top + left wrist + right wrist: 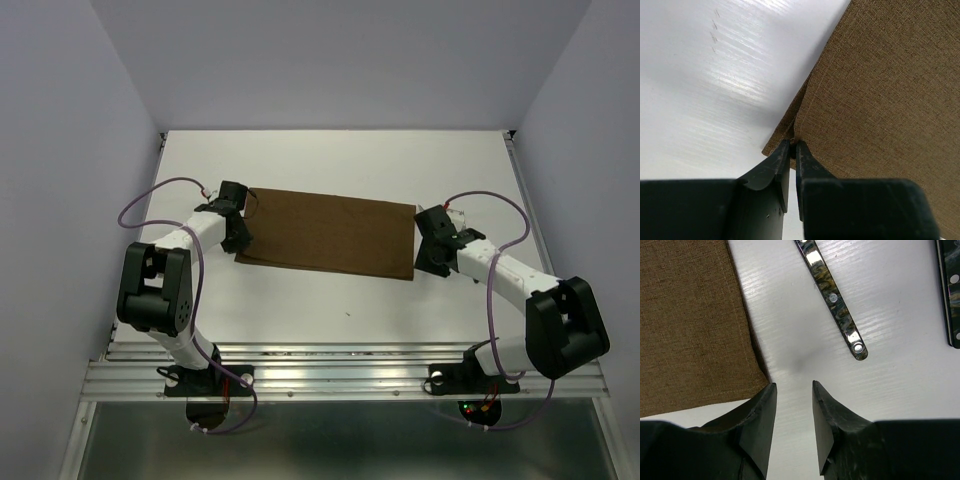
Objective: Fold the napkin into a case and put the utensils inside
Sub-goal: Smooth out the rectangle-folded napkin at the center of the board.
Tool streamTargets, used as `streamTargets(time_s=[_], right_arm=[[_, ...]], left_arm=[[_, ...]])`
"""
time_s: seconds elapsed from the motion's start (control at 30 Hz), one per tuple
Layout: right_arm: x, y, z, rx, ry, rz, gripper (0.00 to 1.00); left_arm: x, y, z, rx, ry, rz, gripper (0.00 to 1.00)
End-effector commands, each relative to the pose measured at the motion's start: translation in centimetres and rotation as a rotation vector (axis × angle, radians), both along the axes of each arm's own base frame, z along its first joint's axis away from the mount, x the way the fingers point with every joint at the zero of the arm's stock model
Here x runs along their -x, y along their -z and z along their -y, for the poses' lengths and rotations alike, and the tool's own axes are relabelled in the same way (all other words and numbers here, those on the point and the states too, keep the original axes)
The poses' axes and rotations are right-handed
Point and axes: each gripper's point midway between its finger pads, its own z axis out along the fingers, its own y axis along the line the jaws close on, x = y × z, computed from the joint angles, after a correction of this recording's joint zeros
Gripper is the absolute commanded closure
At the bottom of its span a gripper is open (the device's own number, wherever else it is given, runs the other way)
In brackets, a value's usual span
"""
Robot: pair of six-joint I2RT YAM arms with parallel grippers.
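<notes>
The dark brown napkin [330,235] lies flat on the white table as a long rectangle, with two layers showing at its left edge [880,90]. My left gripper [240,215] sits at that left edge, its jaws [792,143] shut on the cloth's edge near the corner. My right gripper [432,240] hovers just off the napkin's right near corner [685,315], open [792,385] with only bare table between its fingers. Two utensils show in the right wrist view: a dark riveted handle [832,297] ahead of the fingers and another [950,290] at the right edge.
The white table [340,300] is walled by grey panels at the back and both sides. A metal rail [340,375] carrying both arm bases runs along the near edge. Purple cables [160,195] loop beside each arm.
</notes>
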Motion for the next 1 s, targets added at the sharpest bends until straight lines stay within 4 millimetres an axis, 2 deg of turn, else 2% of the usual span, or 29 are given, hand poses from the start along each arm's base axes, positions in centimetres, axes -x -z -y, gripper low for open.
streamTargets(time_s=[0.0, 0.1, 0.23, 0.67, 0.87, 0.97], right_arm=[[0.0, -0.4, 0.4, 0.000, 0.030, 0.025, 0.59], [0.1, -0.2, -0.3, -0.058, 0.043, 0.016, 0.54], [-0.1, 0.1, -1.6, -0.127, 0.050, 0.012, 0.54], [-0.1, 2.4, -3.8, -0.228, 0.018, -0.025, 0.69], [-0.9, 0.9, -3.7, -0.228, 0.019, 0.025, 0.69], [-1.3, 0.4, -4.0, -0.230, -0.010, 0.032, 0.63]], left_arm=[[-1.0, -2.1, 0.0, 0.006, 0.001, 0.057, 1.00], [-1.1, -2.9, 0.2, 0.018, 0.010, 0.075, 1.00], [-1.1, -3.1, 0.4, 0.027, 0.017, 0.079, 1.00], [-1.2, -3.0, 0.7, 0.035, 0.030, 0.076, 1.00], [-1.1, -3.0, 0.6, 0.033, 0.030, 0.077, 1.00], [-1.1, -2.9, 0.6, 0.032, 0.030, 0.075, 1.00]])
